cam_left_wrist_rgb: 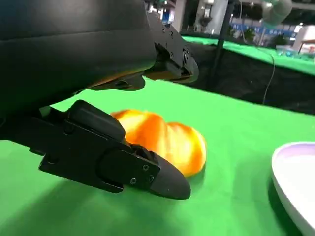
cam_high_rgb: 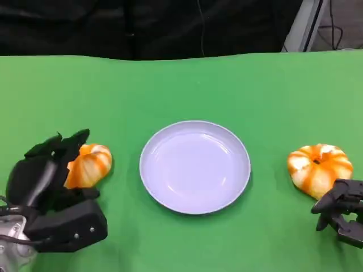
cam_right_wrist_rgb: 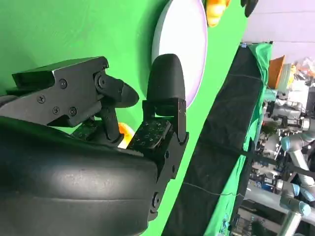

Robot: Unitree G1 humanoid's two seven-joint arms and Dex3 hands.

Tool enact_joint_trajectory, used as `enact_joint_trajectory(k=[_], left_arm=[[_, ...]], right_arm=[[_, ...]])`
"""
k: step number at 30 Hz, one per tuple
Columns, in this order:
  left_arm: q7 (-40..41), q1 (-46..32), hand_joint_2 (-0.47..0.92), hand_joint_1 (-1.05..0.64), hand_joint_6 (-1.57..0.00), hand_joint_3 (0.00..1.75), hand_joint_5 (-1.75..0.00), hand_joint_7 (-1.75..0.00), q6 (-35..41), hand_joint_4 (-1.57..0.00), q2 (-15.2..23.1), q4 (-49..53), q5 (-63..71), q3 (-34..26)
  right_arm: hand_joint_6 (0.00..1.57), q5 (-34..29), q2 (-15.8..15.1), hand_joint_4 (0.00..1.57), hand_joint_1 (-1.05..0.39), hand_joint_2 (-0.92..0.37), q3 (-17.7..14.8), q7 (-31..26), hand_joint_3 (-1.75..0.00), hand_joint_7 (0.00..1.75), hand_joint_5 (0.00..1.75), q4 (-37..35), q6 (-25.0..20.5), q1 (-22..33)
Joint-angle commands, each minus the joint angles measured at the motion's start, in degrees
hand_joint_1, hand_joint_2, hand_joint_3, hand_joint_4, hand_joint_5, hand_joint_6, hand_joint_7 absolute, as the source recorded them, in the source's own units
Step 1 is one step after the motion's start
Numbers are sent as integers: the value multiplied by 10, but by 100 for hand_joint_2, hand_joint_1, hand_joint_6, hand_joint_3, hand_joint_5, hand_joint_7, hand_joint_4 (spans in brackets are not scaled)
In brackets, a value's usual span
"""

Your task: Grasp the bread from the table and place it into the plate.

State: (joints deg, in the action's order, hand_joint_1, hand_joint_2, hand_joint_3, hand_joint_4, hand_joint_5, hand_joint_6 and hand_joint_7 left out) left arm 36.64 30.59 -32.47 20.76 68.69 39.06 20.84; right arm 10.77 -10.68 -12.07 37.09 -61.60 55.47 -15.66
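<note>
Two orange-and-white striped bread rolls lie on the green table. The left bread [cam_high_rgb: 89,165] [cam_left_wrist_rgb: 167,140] sits beside my left hand [cam_high_rgb: 51,192] [cam_left_wrist_rgb: 83,64], whose fingers [cam_left_wrist_rgb: 167,54] reach over it while the thumb [cam_left_wrist_rgb: 123,164] lies in front; no contact is plain. Just beyond my right hand [cam_high_rgb: 343,212] [cam_right_wrist_rgb: 98,137] lies the right bread [cam_high_rgb: 319,168], glimpsed between its fingers as an orange patch [cam_right_wrist_rgb: 125,133]. That hand holds nothing, its fingers bent and apart. The pale lilac plate [cam_high_rgb: 194,167] [cam_left_wrist_rgb: 295,182] [cam_right_wrist_rgb: 184,44] stands empty between the two rolls.
The green cloth [cam_high_rgb: 181,85] runs back to a black backdrop [cam_high_rgb: 142,25] at the far edge. Bare cloth lies between each roll and the plate. The right wrist view also catches workshop clutter [cam_right_wrist_rgb: 285,147] beyond the table.
</note>
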Motion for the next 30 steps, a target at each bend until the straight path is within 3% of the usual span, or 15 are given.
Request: enact_joint_trajectory(k=[1,30], left_arm=[[-17,17,88,-78,-30,0,-1,0,9,-31,-1,17,-7,6],[-102,53,92,-80,-29,8,0,0,64,-32,-14,49,-26,21]], right_arm=[[95,8,-7,89,11,-80,-4,0,-70,97,138,4,2,2],[95,3,-9,89,9,-83,-2,-8,-63,97,137,9,4,8]])
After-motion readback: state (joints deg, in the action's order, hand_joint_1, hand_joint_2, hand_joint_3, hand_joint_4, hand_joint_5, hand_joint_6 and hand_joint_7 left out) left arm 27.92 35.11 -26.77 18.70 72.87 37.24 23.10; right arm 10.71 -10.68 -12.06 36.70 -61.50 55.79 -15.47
